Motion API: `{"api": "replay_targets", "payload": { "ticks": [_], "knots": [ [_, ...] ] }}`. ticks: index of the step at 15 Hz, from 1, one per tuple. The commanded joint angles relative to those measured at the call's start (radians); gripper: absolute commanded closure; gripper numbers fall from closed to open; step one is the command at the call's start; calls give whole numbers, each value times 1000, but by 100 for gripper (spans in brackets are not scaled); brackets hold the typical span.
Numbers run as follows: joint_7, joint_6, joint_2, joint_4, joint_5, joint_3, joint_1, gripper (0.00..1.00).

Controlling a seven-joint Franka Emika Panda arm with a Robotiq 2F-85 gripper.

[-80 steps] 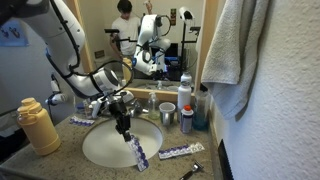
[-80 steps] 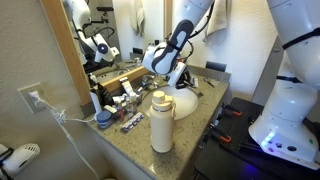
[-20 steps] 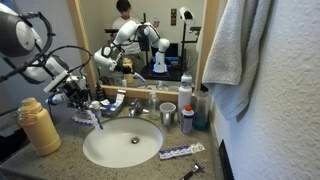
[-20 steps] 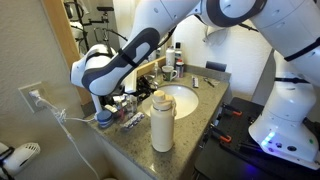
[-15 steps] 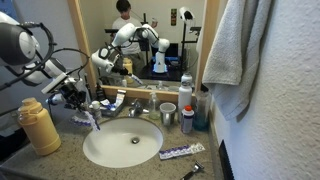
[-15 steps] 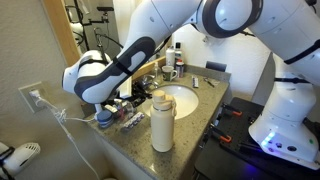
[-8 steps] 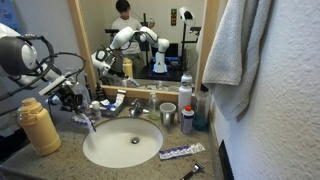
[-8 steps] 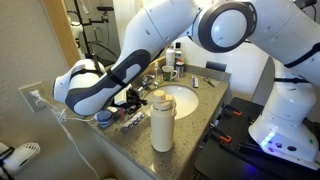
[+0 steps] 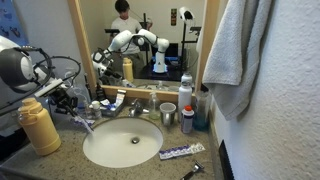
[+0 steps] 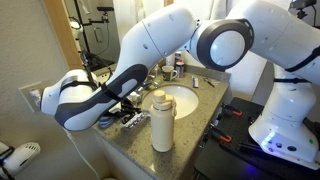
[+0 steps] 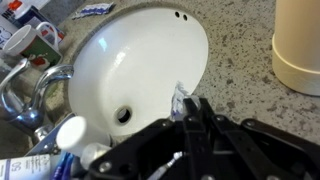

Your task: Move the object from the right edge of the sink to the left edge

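Note:
My gripper (image 9: pixel 77 110) hangs over the left edge of the round white sink (image 9: pixel 150 150), beside the faucet. It is shut on the purple-and-white packet (image 9: pixel 84 125), whose lower end sticks out just above the granite. In the wrist view the fingers (image 11: pixel 203 108) are closed together, and the packet's tip (image 11: pixel 179 96) shows at the sink's rim (image 11: pixel 195 75). A near-identical packet (image 9: pixel 180 152) lies on the sink's right edge; it also shows in the wrist view (image 11: pixel 95 9). In an exterior view the gripper shows below the arm (image 10: pixel 110 85).
A tall yellow bottle (image 9: pixel 38 126) stands on the counter close to the gripper, also seen in the wrist view (image 11: pixel 298 45). The faucet (image 11: pixel 35 95), cups (image 9: pixel 168 113), a spray bottle (image 9: pixel 185 97) and small toiletries (image 10: pixel 130 117) line the back. A towel (image 9: pixel 235 50) hangs at right.
The gripper has moved left across the sink to its left edge with the packet still in it. The packet on the right edge has not moved.

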Motion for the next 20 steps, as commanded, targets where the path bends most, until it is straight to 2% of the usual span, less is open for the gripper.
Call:
{"api": "replay_targets", "payload": {
  "ticks": [1, 9, 10, 11, 12, 19, 20],
  "knots": [
    [-67, -35, 61, 109, 0, -23, 31, 98],
    [-131, -43, 133, 225, 12, -58, 54, 98],
    [-140, -47, 140, 236, 12, -63, 56, 67],
    [-140, -51, 145, 247, 13, -68, 58, 66],
    [-140, -54, 148, 255, 14, -72, 59, 60],
    [-151, -82, 145, 270, -7, -61, 50, 8],
    [-167, -95, 160, 301, 9, -85, 62, 1]
  ]
}}
